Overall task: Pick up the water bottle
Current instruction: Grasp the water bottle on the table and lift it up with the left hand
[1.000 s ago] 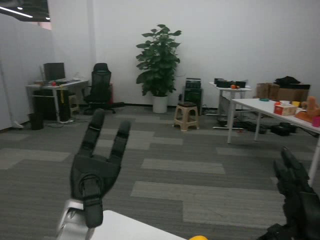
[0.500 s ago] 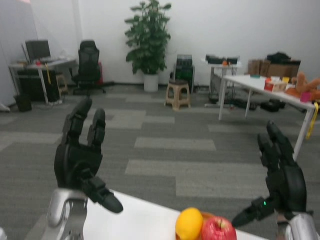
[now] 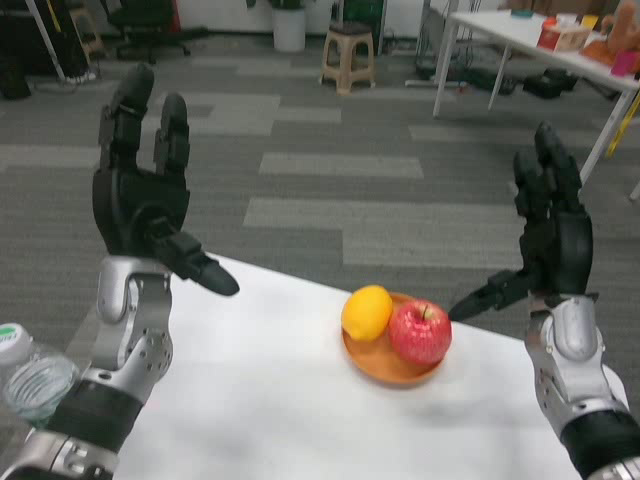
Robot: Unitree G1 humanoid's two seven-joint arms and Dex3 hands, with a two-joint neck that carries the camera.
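Note:
A clear water bottle (image 3: 28,378) with a white and green cap shows at the far left edge, partly behind my left forearm. My left hand (image 3: 143,195) is raised above the table's far left side, fingers spread upward, holding nothing, up and to the right of the bottle. My right hand (image 3: 547,240) is raised at the right, fingers apart and empty, far from the bottle.
An orange plate (image 3: 385,364) on the white table (image 3: 250,420) carries a yellow lemon (image 3: 366,312) and a red apple (image 3: 420,332). Beyond the table lies grey carpet with a stool (image 3: 347,52), and another white table (image 3: 520,30) stands at the back right.
The camera has tilted down, bringing the table, plate and bottle into view. Both hands remain raised with fingers spread.

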